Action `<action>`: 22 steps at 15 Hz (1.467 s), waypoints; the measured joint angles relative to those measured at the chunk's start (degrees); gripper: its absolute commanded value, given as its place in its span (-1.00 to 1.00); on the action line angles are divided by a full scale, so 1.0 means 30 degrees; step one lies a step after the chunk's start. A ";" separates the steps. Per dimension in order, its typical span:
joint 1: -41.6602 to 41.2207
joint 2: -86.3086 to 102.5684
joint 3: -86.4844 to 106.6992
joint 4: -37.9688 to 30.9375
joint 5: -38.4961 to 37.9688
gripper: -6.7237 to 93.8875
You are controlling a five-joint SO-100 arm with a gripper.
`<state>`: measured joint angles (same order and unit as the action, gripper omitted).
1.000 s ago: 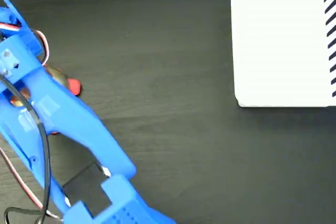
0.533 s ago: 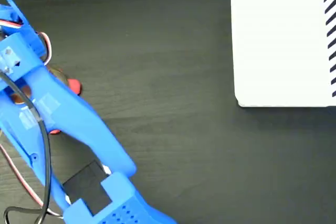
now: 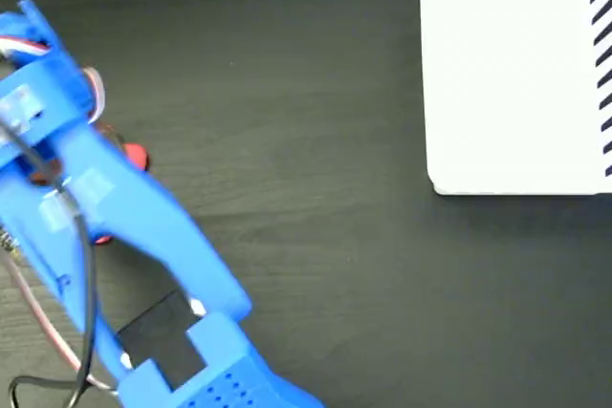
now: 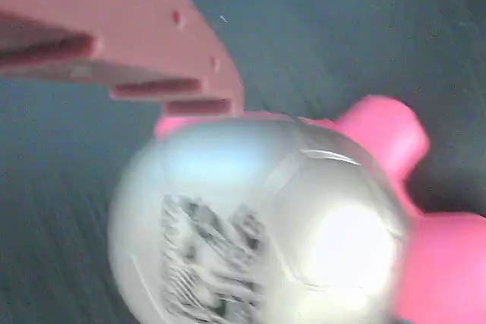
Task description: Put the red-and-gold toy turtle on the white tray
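Observation:
The red-and-gold toy turtle [image 4: 250, 225] fills the wrist view, its shiny domed shell showing a dark-and-white printed mark, with two coral legs at the right. One gripper finger [image 4: 152, 58] lies along the shell's upper edge; the other finger is out of frame. In the fixed view the blue arm [image 3: 105, 207] covers the turtle at the far left, and two red feet peek out. The white tray [image 3: 516, 93] with dark diagonal stripes sits at the top right, far from the arm.
A dark wood-grain table [image 3: 316, 188] stretches between the arm and the tray. Wires [image 3: 38, 332] trail along the arm at the lower left.
The arm's wrist has shifted slightly rightward over the turtle. The turtle's visible red feet stay in the same place.

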<state>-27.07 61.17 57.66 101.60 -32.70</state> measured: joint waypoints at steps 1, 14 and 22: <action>0.0029 0.0117 0.0000 0.0000 0.0000 0.25; 0.0996 0.2227 0.2666 -0.0088 -0.0322 0.43; 0.0850 0.2139 0.4219 -0.2314 -0.0322 0.43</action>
<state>-24.52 67.59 70.31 94.66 -33.66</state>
